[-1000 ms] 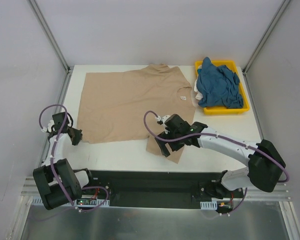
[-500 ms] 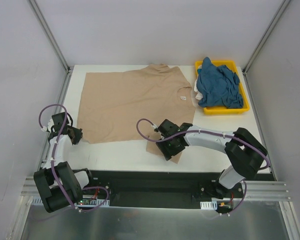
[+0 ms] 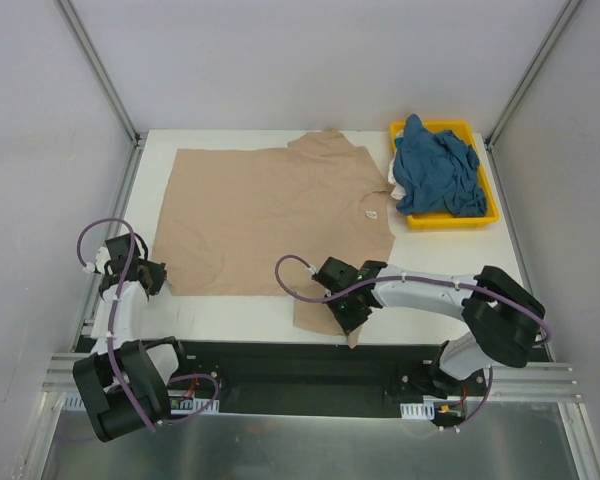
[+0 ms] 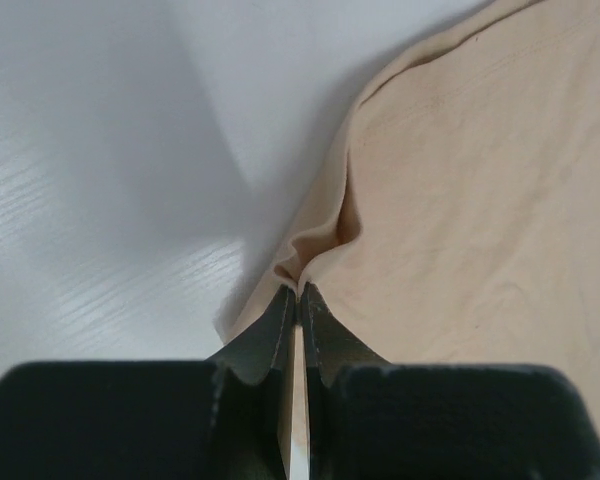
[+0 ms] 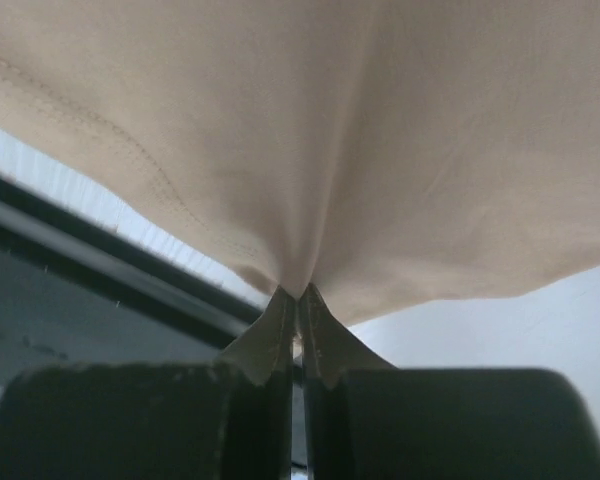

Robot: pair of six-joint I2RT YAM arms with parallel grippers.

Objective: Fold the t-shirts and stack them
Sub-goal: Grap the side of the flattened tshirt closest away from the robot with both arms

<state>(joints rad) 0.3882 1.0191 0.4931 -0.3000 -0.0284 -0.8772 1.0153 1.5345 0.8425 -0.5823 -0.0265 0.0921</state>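
Note:
The tan t-shirt (image 3: pixel 270 215) lies spread over the white table, its white neck label (image 3: pixel 371 214) toward the right. My left gripper (image 3: pixel 156 272) is shut on the shirt's near left corner (image 4: pixel 305 262), where the cloth puckers between the fingertips. At the near edge, my right gripper (image 3: pixel 346 314) is shut on the sleeve (image 3: pixel 325 312), and the fabric (image 5: pixel 310 150) fans out from its tips. The teal t-shirt (image 3: pixel 435 170) sits crumpled in the yellow tray (image 3: pixel 460 217) at the back right.
The table's near edge and the black base rail (image 3: pixel 310 365) run just below the right gripper. Grey walls and slanted metal posts (image 3: pixel 100 70) close in the sides. Bare white tabletop (image 3: pixel 450 255) shows right of the tan shirt.
My right gripper moved toward the near edge, then closed on the tan sleeve. The tan shirt has shifted slightly toward the near side. The left gripper kept its hold.

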